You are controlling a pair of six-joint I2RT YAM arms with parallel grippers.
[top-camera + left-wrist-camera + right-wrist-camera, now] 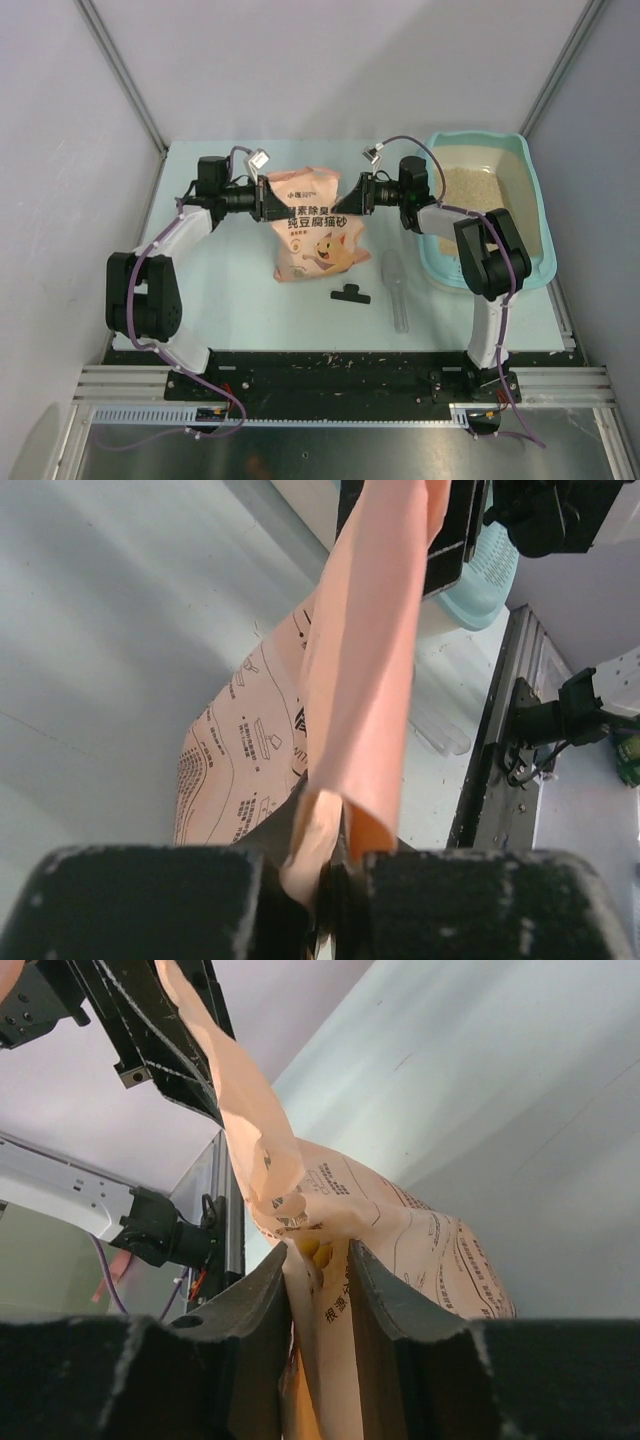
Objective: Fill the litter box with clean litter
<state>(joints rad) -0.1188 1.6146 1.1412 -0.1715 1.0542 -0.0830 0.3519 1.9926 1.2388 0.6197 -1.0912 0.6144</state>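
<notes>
I see my left tool [325,865] pinching the peach bag [315,225] at its left edge. My right tool [320,1270] sits narrow around the opposite edge. Clean litter [480,195] lies in the litter box [530,190].

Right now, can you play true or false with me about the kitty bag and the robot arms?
1. The peach-pink cat litter bag sits between the two arms. True.
2. The teal litter box is empty. False: beige litter already lies in it.
3. The left gripper is pinching an edge of the bag. True.
4. The clear plastic scoop is inside the litter box. False: it lies on the table, beside the box.
5. The black clip lies on the table in front of the bag. True.
6. The right gripper is far from the bag. False: the bag's edge sits between its fingers.
</notes>
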